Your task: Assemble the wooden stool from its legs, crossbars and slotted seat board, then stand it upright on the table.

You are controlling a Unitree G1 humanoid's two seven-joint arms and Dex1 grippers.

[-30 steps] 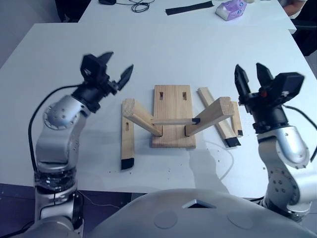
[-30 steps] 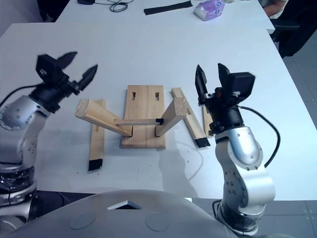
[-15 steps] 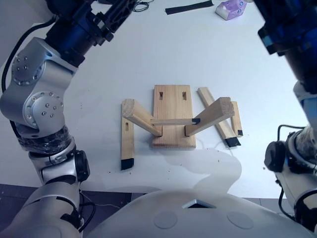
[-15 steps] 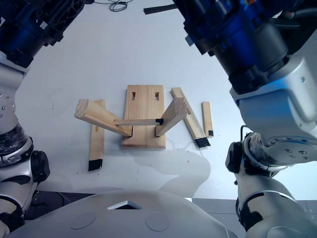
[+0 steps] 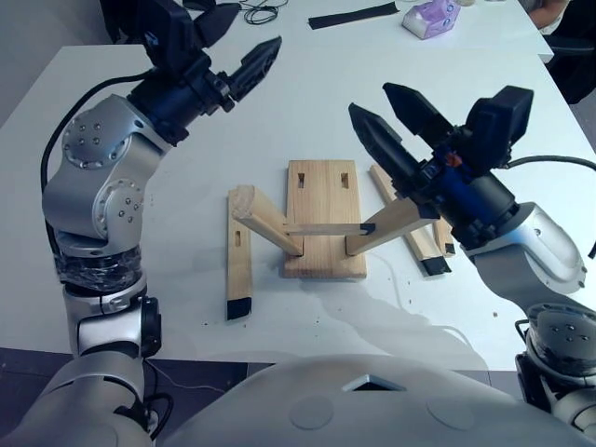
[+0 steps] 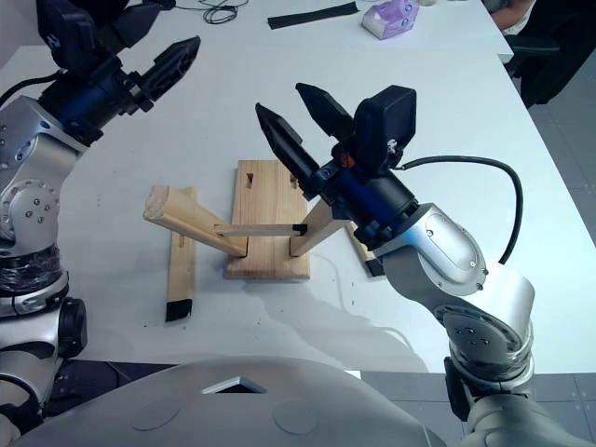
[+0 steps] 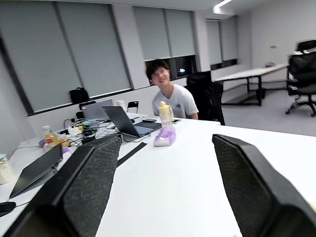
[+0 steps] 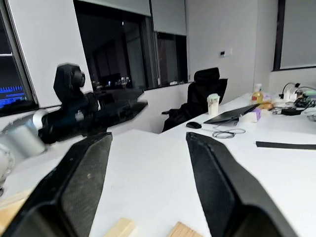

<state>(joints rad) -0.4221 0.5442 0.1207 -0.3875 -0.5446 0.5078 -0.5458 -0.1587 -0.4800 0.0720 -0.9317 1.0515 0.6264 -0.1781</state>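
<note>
Left tool [image 5: 248, 33] and right tool [image 5: 371, 100] spread, empty, above worktop [image 5: 307, 102]. Seat board [image 5: 321, 182], two legs [image 5: 270, 223] and crossbar [image 5: 326, 227] fitted, lies under right tool. Loose pieces [image 5: 430, 261] partly hidden behind it. Right wrist view faces left tool.

Purple pack [image 5: 434, 17]; black strip [image 5: 355, 15]

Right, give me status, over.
Left gripper open, empty, held high. Right gripper open, empty, raised near the seat board. Two legs and one crossbar fitted, not yet upright. Loose pieces flat beside board.
</note>
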